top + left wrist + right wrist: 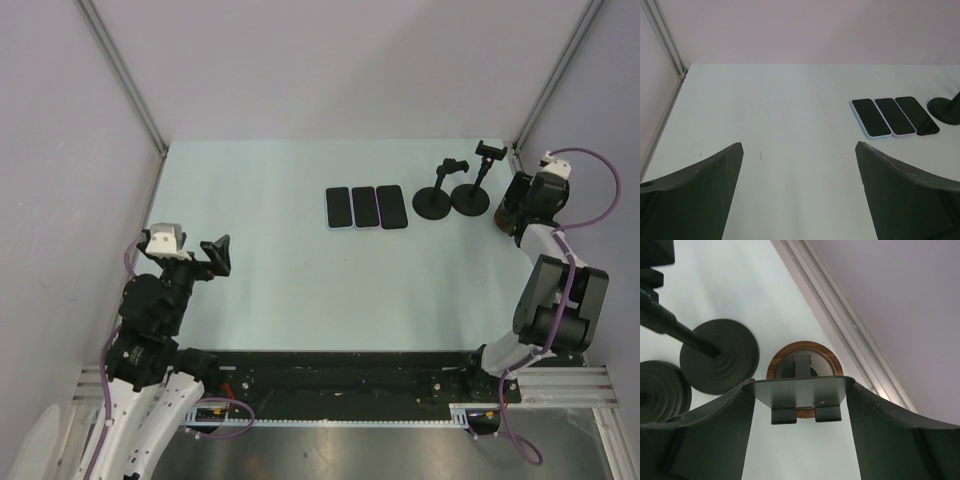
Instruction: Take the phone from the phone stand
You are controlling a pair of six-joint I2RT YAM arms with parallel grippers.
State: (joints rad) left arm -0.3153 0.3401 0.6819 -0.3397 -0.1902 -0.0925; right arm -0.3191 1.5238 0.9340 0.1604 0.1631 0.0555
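Three dark-screened phones lie flat side by side on the table (362,207), also in the left wrist view (895,116). A phone stand with a round wooden base (805,347) and a dark metal plate (800,400) with two bottom lips sits at the far right by the wall. No phone shows on it. My right gripper (799,390) has its fingers against both side edges of that plate; in the top view the gripper (512,212) covers the stand. My left gripper (215,255) is open and empty, at the left, far from the phones (799,145).
Two black stands with round bases (432,202) (470,199) and empty clamps stand just left of the right gripper; their bases show in the right wrist view (720,356). A wall rail (855,335) runs close behind the wooden-based stand.
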